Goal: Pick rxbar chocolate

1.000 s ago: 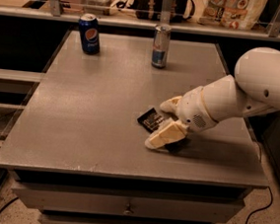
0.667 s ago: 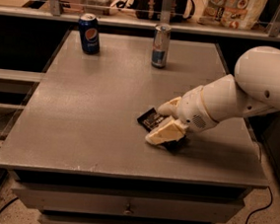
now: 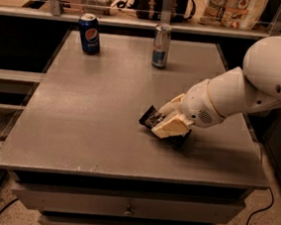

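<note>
Just above the counter [image 3: 96,110] right of its middle, the gripper [image 3: 165,128] held the rxbar chocolate [image 3: 152,118] between its fingers, covering most of it. One dark end of the bar, with pale lettering, poked out to the left, and the other showed at the lower right. How firmly the gripper was clamped on the bar could not be told from this angle. That was the main hazard. A bar tilted and just lifted off the top could have been held by only a corner of the wrapper, letting the bar pivot and drop. The slick wrapper could also have slid sideways under pressure, letting the bar work out of the grip. Squeezing harder risked crushing the bar. The bar was well in from every edge, so falling off the counter seemed unlikely. As for containers, the blue cola can [image 3: 89,34] stood upright at the far left and the slim silver-blue can [image 3: 161,46] upright at the far middle, both well apart from the gripper; their contents could not be seen. Drawers [image 3: 128,213] below the counter were shut, with nothing of their insides showing.
</note>
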You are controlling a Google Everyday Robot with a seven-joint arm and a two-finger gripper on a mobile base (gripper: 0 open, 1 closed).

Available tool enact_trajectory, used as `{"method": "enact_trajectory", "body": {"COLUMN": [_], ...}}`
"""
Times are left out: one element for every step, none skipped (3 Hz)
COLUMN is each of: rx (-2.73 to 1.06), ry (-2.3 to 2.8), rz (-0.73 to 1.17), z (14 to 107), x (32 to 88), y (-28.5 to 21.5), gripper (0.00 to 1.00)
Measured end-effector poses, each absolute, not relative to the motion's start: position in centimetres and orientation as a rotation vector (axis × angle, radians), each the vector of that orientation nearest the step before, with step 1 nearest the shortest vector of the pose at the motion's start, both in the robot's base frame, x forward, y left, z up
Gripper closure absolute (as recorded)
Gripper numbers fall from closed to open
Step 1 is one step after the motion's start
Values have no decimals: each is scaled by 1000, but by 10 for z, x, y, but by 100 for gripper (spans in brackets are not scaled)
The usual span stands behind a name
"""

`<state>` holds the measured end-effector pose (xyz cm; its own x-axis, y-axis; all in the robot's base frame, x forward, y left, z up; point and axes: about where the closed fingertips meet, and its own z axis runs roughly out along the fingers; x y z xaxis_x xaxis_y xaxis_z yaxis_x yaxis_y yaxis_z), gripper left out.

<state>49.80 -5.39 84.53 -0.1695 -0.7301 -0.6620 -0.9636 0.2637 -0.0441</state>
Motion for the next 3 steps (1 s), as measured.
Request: {"method": "enact_trajectory", "body": {"rx": [-1517,-1543,-1519], "ry": [1914,1839,1789], "rz": [517,436,397], "z": [875,928,961], "x": [509,529,537], "y": [-63,-77,-78], "gripper": [100,100,100]}}
